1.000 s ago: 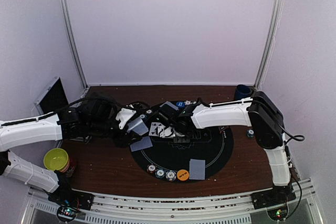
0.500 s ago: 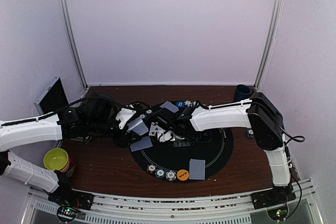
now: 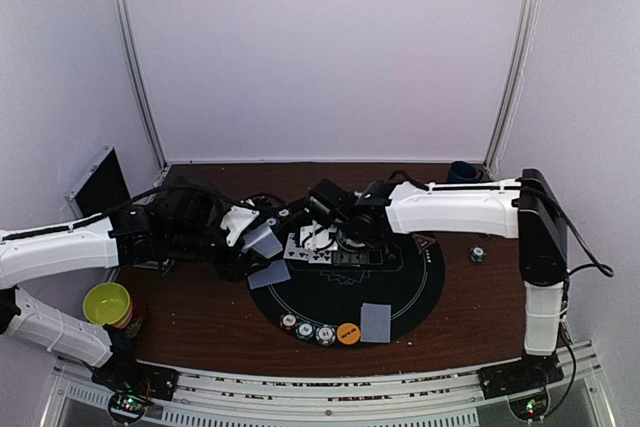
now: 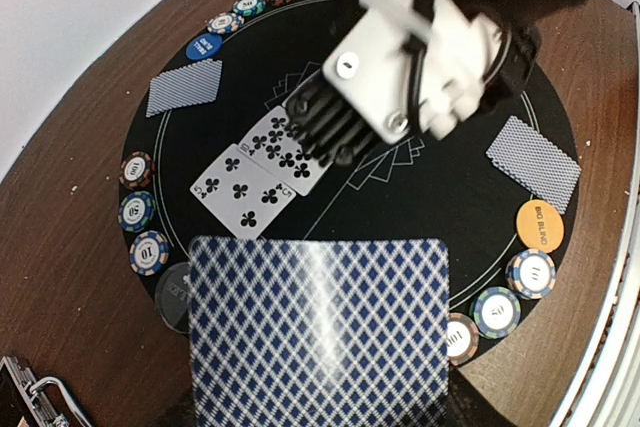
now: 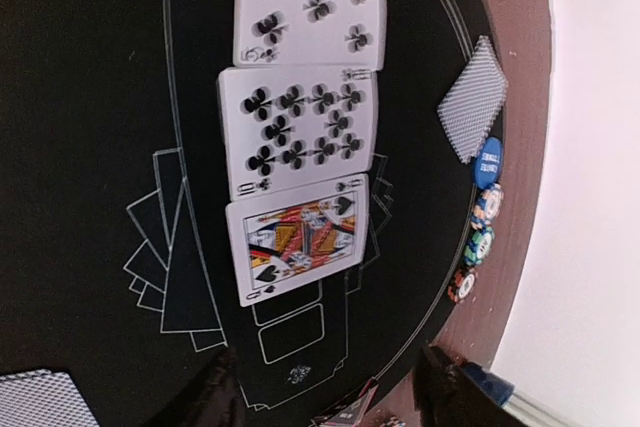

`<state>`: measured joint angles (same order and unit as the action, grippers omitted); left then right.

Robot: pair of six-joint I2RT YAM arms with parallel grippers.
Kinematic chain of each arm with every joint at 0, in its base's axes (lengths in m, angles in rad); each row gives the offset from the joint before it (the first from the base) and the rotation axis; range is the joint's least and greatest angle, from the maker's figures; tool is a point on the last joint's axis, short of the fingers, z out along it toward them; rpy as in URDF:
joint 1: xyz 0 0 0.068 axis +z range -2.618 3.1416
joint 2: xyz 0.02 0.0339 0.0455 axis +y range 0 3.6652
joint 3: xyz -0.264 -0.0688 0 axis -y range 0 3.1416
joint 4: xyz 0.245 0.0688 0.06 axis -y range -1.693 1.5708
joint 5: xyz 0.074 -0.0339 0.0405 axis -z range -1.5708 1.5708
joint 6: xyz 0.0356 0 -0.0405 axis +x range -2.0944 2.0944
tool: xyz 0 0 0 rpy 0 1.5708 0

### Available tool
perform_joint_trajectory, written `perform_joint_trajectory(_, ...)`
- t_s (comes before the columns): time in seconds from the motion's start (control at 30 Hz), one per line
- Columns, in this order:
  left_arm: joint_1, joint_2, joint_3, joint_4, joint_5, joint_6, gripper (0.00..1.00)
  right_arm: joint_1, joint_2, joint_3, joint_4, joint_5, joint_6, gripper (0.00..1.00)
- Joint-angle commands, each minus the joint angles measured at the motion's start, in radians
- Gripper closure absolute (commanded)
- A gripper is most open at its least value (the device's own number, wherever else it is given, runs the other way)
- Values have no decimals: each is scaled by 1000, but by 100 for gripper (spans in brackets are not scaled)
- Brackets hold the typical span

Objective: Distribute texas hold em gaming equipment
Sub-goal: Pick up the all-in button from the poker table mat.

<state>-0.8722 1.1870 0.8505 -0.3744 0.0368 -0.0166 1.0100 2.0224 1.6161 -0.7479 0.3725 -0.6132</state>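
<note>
Three face-up cards point(image 5: 300, 137) lie in a row mid-mat point(image 5: 90, 147): five of clubs, ten of clubs, a spade court card. Your right pincer point(image 5: 330, 399) hangs open beside them, empty. Your left pincer point(image 3: 252, 237) grips the diamond-backed deck point(image 4: 318, 327). Along the mat's rim you've got nine striped chips point(image 4: 137, 211), one orange button point(image 4: 540, 225) and one blue button point(image 4: 204, 45).

A yellow-green bowl point(image 3: 107, 302) sits at the near left of the brown wooden surface point(image 3: 200, 322), and a dark blue cup point(image 3: 459, 170) stands in the far right corner, partly hidden. A silver-edged dark case point(image 3: 100, 183) sits at the far left by the wall, well apart from both
</note>
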Motion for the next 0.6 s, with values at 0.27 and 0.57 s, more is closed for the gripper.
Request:
perform_joint_trajectory(0.27,-4,-26,7,39,-8,0,41,-237,-229,-24,11,-119,162,0)
perform_joint_trajectory(0.57,-4,-27,9,39,-12,1,41,-563,-267,-150,53,-348,286,0)
